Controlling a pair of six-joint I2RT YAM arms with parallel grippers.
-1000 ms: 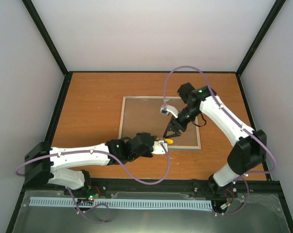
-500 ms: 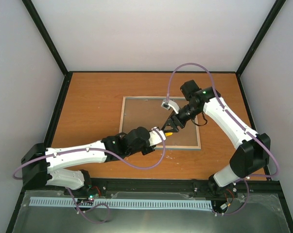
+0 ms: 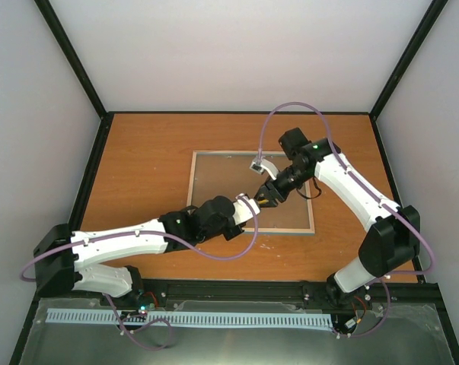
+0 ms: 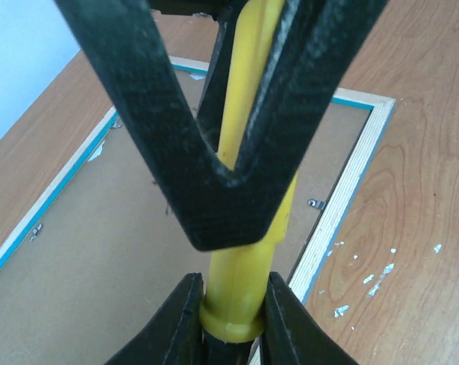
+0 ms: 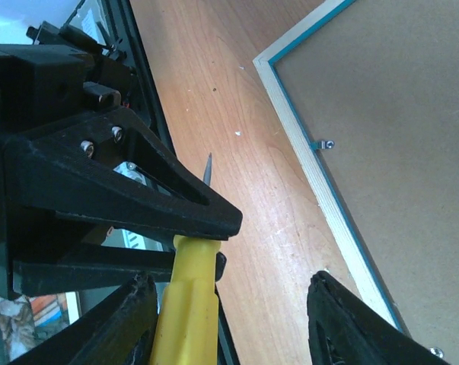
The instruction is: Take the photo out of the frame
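Over the table [image 3: 138, 167], the open right claw [image 3: 266, 195] has come to straddle the yellow tool [image 4: 244, 277] the left claw [image 4: 233, 308] grips.

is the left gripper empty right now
No, in the left wrist view the left gripper is closed on both sides of a yellow handle.
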